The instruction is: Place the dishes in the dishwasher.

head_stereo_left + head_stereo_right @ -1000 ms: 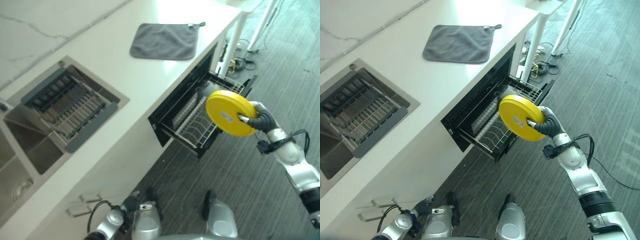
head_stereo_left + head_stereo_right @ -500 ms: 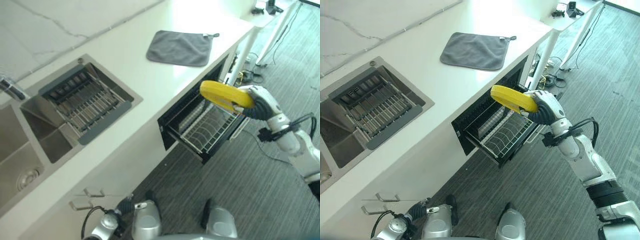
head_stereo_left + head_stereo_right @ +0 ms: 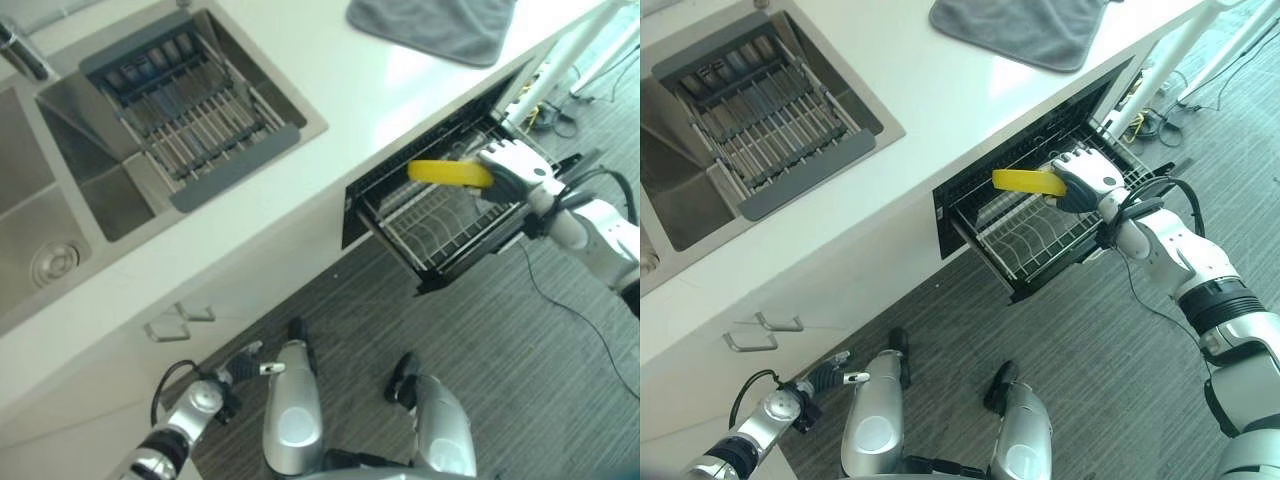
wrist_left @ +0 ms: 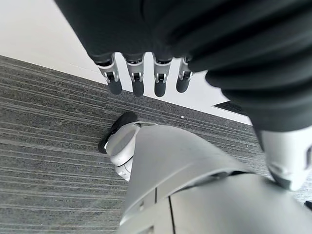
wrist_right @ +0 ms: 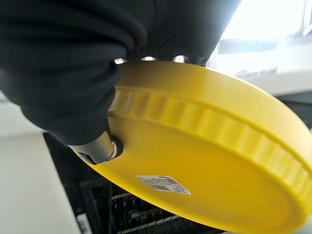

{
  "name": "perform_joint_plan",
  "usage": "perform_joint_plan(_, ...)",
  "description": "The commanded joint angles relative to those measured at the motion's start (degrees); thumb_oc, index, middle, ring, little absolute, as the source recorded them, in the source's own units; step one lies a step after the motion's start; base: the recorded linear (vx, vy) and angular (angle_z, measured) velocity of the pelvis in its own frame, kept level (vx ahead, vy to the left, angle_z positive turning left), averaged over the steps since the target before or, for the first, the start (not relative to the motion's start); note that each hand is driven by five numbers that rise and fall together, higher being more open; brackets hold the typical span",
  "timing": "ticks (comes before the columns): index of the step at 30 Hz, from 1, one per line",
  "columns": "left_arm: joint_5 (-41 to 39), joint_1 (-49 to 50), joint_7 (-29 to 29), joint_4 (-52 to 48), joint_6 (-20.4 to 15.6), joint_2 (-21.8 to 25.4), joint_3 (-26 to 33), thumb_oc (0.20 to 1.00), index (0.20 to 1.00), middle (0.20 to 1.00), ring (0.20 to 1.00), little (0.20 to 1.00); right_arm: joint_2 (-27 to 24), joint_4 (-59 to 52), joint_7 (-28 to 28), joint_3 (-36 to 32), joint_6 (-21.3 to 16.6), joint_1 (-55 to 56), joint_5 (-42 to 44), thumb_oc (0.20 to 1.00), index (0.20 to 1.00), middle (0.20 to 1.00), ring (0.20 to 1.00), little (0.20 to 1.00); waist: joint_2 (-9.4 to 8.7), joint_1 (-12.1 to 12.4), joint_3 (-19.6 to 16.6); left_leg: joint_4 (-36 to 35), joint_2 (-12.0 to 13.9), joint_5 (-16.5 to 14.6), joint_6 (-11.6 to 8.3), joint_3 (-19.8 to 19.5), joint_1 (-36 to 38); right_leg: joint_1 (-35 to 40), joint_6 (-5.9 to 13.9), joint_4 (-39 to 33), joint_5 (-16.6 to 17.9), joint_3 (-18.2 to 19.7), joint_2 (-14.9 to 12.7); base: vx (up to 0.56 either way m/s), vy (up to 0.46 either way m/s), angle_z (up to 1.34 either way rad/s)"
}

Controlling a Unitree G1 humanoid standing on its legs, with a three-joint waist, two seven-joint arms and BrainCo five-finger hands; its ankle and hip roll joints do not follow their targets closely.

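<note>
Now held nearly on edge, round yellow plastic plate [image 3: 1028,181] over pulled-out wire dishwasher rack [image 3: 1035,236] below white countertop [image 3: 910,95], pinched at its right edge by right hand [image 3: 1080,181]. Far along counter, grey cloth [image 3: 1015,28]; left, steel sink [image 3: 95,150]. Low near floor, left hand [image 4: 146,80], fingers relaxed.

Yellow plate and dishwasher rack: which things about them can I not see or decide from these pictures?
- Top face of the yellow plate: the right wrist view shows its underside.
- Fingers of the right hand over the plate: hidden behind its rim in the right wrist view; the thumb presses underneath.
- Whether the plate touches the dishwasher rack: too small in both eye views.
- Deep interior of the dishwasher: hidden under the counter.
</note>
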Motion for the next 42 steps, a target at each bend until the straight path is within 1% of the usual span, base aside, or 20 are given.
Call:
perform_joint_plan(1,-2.1,1.4,1.6,-0.8,-0.6,0.6,-3.4,1.0,1.0,1.0,1.0,1.0,0.2,0.5,-5.8,-0.6,-1.9,-6.0,1.4,0.2,0.2,0.2,0.2,0.2,-0.14,0.9,-2.9,1.6,-2.4,-2.8,1.49,-3.4,0.2,0.8,2.43,4.9,-1.1,-1.7,-1.1,-0.07,0.01,0.06)
perform_joint_plan(3,-2.3,1.1,1.7,-0.9,-0.6,0.7,-3.6,1.0,1.0,1.0,1.0,1.0,0.4,1.6,-6.2,0.1,-1.9,-6.8,1.8,0.2,0.2,0.2,0.2,0.2,-0.02,1.1,-2.7,1.6,-2.5,-2.8,1.54,-3.5,-0.1,0.5,2.39,5.0,-1.2,-1.8,-1.2,-0.05,0.023,0.05)
perform_joint_plan(4,-2.6,0.4,2.0,-1.5,-0.7,0.8,-4.1,1.0,1.0,1.0,1.0,1.0,1.0,4.5,-7.5,1.1,-2.4,-8.2,1.6,0.2,0.2,0.2,0.2,0.2,0.44,1.3,-2.2,1.8,-2.9,-2.7,1.65,-3.8,-1.0,-0.4,2.36,5.4,-1.2,-1.8,-1.4,-0.07,0.054,0.06)
perform_joint_plan(7,-3.4,-1.3,2.5,-1.9,-0.4,0.9,-5.5,1.0,1.0,1.0,1.0,1.0,2.2,6.2,-8.7,2.3,-0.4,-10.4,0.1,0.2,0.2,0.2,0.2,0.2,0.96,1.4,-1.4,1.9,-3.5,-2.6,1.78,-4.2,-1.7,-1.3,2.52,5.8,-1.0,-1.7,-1.8,-0.06,0.05,0.07)
perform_joint_plan(8,-3.9,-2.1,2.8,-2.0,-0.7,0.8,-6.4,1.0,1.0,1.0,1.0,1.0,3.4,9.6,-12.0,4.2,0.4,-13.4,-0.4,0.2,0.2,0.2,0.2,0.2,1.36,1.8,-1.0,2.2,-3.6,-2.8,1.91,-4.4,-2.4,-2.2,2.56,6.5,-1.2,-1.8,-2.2,-0.08,0.044,0.06)
perform_joint_plan(9,-4.1,-2.3,3.0,-1.8,-1.4,0.7,-7.0,1.0,1.0,1.0,1.0,1.0,4.1,11.9,-13.8,4.8,0.4,-14.8,-1.5,0.2,0.2,0.2,0.2,0.2,1.59,2.0,-1.0,2.3,-3.7,-2.9,1.96,-4.4,-3.1,-2.9,2.56,6.8,-1.3,-2.0,-2.3,-0.12,0.069,0.06)
perform_joint_plan(12,-5.3,-2.9,4.0,-2.3,-2.8,-0.1,-8.9,1.0,1.0,1.0,1.0,1.0,5.8,14.9,-20.0,7.0,4.0,-17.8,-6.3,0.2,0.2,0.2,0.2,0.2,2.33,2.4,-1.0,2.2,-4.1,-2.7,1.97,-4.6,-5.1,-5.1,2.56,7.3,-1.4,-2.2,-2.5,-0.09,0.074,0.07)
perform_joint_plan(14,-7.3,-3.6,4.9,-3.4,-4.6,-0.6,-10.6,1.0,1.0,1.0,1.0,1.0,6.8,17.0,-25.6,8.3,8.4,-20.9,-7.5,0.2,0.2,0.2,0.2,0.2,3.06,2.7,-1.0,1.8,-4.7,-2.4,2.19,-4.8,-7.3,-8.1,2.54,8.4,-1.6,-2.1,-2.8,-0.13,0.12,-0.01)
perform_joint_plan(16,-8.4,-3.8,5.6,-3.5,-6.2,-1.2,-11.4,1.0,1.0,1.0,1.0,1.0,7.7,19.7,-29.7,8.1,10.8,-22.5,-8.5,0.2,0.2,0.2,0.2,0.2,3.41,2.8,-1.0,1.4,-5.0,-2.3,2.31,-4.8,-8.3,-9.5,2.4,8.9,-2.0,-2.0,-2.6,-0.11,0.095,0.05)
perform_joint_plan(17,-8.7,-3.9,6.3,-3.3,-7.1,-1.9,-11.8,1.0,1.0,1.0,1.0,1.0,8.7,20.7,-33.0,7.4,13.2,-22.3,-11.0,0.2,0.2,0.2,0.2,0.2,3.55,2.7,-1.0,1.0,-5.2,-2.3,2.26,-4.8,-8.9,-10.7,2.47,9.3,-2.3,-1.7,-2.4,-0.08,0.075,0.01)
perform_joint_plan(19,-8.4,-4.0,7.4,-3.5,-7.0,-2.7,-11.9,1.0,1.0,1.0,1.0,1.0,8.8,21.0,-36.3,7.1,15.3,-21.4,-12.5,0.2,0.2,0.2,0.2,0.2,3.61,2.5,-1.0,0.5,-5.3,-2.0,2.29,-4.7,-9.2,-11.2,2.53,9.1,-2.2,-1.7,-2.4,-0.05,0.052,-0.03)
perform_joint_plan(22,-9.1,-4.5,8.6,-2.9,-7.8,-3.4,-12.8,1.0,1.0,1.0,1.0,1.0,9.7,22.3,-38.1,6.9,18.8,-21.9,-13.4,0.2,0.2,0.2,0.2,0.2,3.82,2.4,-1.0,-0.1,-5.4,-2.0,2.37,-4.5,-9.8,-12.2,2.62,9.2,-2.3,-1.4,-2.3,-0.05,0.05,-0.01)
perform_joint_plan(25,-9.4,-4.7,9.3,-2.7,-8.0,-4.2,-12.9,1.0,1.0,1.0,1.0,1.0,9.4,23.3,-38.6,7.2,20.9,-21.6,-10.9,0.2,0.2,0.2,0.2,0.2,4.08,2.2,-1.0,-0.7,-5.7,-1.7,2.45,-4.4,-9.9,-12.6,2.58,9.0,-2.2,-1.4,-2.4,-0.03,0.06,-0.04)
perform_joint_plan(26,-10.2,-4.9,9.8,-2.2,-9.1,-4.6,-13.2,1.0,1.0,1.0,1.0,1.0,9.6,24.9,-39.5,7.2,21.2,-22.3,-9.1,0.2,0.2,0.2,0.2,0.2,4.5,2.2,-1.0,-1.2,-5.8,-1.5,2.43,-4.3,-10.2,-13.1,2.52,9.0,-2.1,-1.4,-2.6,-0.04,0.067,-0.07)
perform_joint_plan(29,-10.9,-4.9,9.5,-2.3,-9.3,-4.9,-13.3,1.0,1.0,1.0,1.0,1.0,10.0,25.4,-40.1,6.3,21.1,-22.5,-6.1,0.2,0.2,0.2,0.2,0.2,5.07,2.2,-1.0,-1.8,-6.1,-1.2,2.41,-4.0,-10.5,-13.8,2.51,9.0,-2.1,-1.3,-2.8,-0.05,0.079,0.01)
perform_joint_plan(31,-10.5,-5.2,9.4,-2.7,-10.0,-5.2,-13.3,1.0,1.0,1.0,1.0,1.0,10.2,25.5,-43.6,6.1,21.5,-23.0,-11.6,0.2,0.2,0.2,0.2,0.2,5.77,2.2,-1.0,-3.0,-6.4,-0.5,2.36,-3.8,-11.0,-14.6,2.56,8.9,-2.0,-1.3,-2.9,-0.06,0.073,0.04)
perform_joint_plan(32,-10.9,-5.1,10.0,-3.3,-10.5,-5.2,-13.8,1.0,1.0,1.0,1.0,1.0,10.0,25.3,-44.6,6.6,22.7,-23.7,-11.0,0.2,0.2,0.2,0.2,0.2,6.07,2.3,-1.0,-3.7,-6.7,-0.2,2.26,-3.9,-11.2,-14.8,2.72,8.6,-1.9,-1.4,-2.9,-0.03,0.029,0.06)
perform_joint_plan(34,-11.0,-5.1,10.2,-3.6,-10.6,-5.1,-14.0,1.0,1.0,1.0,1.0,1.0,9.9,25.2,-44.7,6.7,22.9,-23.8,-10.6,0.2,0.2,0.2,0.2,0.2,6.19,2.4,-1.0,-4.1,-6.8,0.0,2.23,-3.9,-11.2,-14.9,2.76,8.4,-1.8,-1.4,-2.9,-0.03,0.015,0.02)
perform_joint_plan(36,-11.2,-5.2,10.5,-3.9,-11.2,-5.1,-14.3,1.0,1.0,1.0,1.0,1.0,10.0,25.8,-45.4,7.2,22.3,-24.4,-11.2,0.2,0.2,0.2,0.2,0.2,6.4,2.6,-1.0,-5.1,-7.0,0.6,2.08,-3.9,-11.5,-15.2,2.76,7.8,-1.7,-1.5,-2.7,-0.06,0.015,0.03)
perform_joint_plan(42,-10.2,-5.7,11.6,-4.0,-12.6,-5.7,-15.4,1.0,1.0,1.0,1.0,1.0,11.2,26.2,-44.8,8.6,19.0,-25.3,-12.4,0.2,0.2,0.2,0.2,0.2,6.53,3.0,-1.0,-6.6,-7.5,1.2,1.87,-4.3,-12.0,-15.8,2.65,6.9,-1.5,-1.9,-2.5,-0.04,0.004,0.05)
